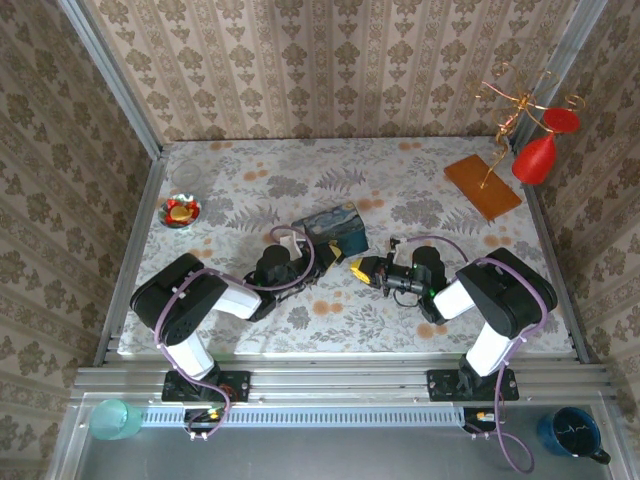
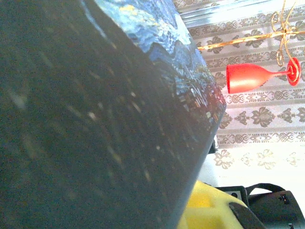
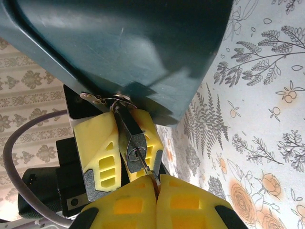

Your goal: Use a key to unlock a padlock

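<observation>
Right wrist: right gripper [image 3: 156, 186], bottom centre, pinches key [image 3: 145, 166] in padlock [image 3: 135, 143]; left gripper [image 3: 127, 121] clamps padlock. Best twist axially, no prying.

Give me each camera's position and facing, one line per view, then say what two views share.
Top external: above and behind, looking down on the table; left arm and right arm meet at the blue box.
Left wrist: tight against the box, facing the red glass at the far right; a yellow finger shows, whose I cannot tell.
Right wrist: low by the box, facing left; the right gripper pinches the key in the padlock, held by the left gripper.
Shared: the box, in all three.
</observation>
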Robot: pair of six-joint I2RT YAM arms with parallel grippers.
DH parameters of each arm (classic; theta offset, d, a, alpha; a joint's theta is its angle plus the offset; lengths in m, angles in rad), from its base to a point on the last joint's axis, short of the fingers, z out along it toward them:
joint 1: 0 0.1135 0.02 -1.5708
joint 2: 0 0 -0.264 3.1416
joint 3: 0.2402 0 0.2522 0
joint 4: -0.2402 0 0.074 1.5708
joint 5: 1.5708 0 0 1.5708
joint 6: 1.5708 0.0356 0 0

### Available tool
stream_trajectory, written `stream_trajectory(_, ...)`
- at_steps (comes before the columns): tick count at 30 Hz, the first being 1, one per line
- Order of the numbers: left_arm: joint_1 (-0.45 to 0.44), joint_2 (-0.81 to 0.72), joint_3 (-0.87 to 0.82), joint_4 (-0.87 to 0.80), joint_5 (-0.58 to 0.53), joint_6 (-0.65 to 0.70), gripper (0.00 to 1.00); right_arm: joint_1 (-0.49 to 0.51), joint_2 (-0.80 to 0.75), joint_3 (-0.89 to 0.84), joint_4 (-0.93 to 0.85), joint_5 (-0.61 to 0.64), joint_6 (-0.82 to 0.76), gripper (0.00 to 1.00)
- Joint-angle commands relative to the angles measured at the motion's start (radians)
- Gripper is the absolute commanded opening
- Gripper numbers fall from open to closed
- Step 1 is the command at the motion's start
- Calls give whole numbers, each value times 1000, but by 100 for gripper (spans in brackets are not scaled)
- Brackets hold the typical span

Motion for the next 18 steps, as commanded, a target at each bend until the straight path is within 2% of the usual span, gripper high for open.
stream_trajectory(1, -52, -33, 51, 143, 139, -11, 0, 2, -10, 70, 24, 52, 50, 0)
stream_trajectory(7, -66, -32, 58, 146, 134, -10, 0, 18, -2, 86, 24, 51, 77, 0)
stream_trajectory(14, -88, -53, 79, 133, 140, -5, 0, -38, 4, 80, 22, 39, 78, 0)
stream_trajectory(18, -99, -53, 85, 132, 137, -5, 0, -37, 16, 97, 23, 33, 86, 0)
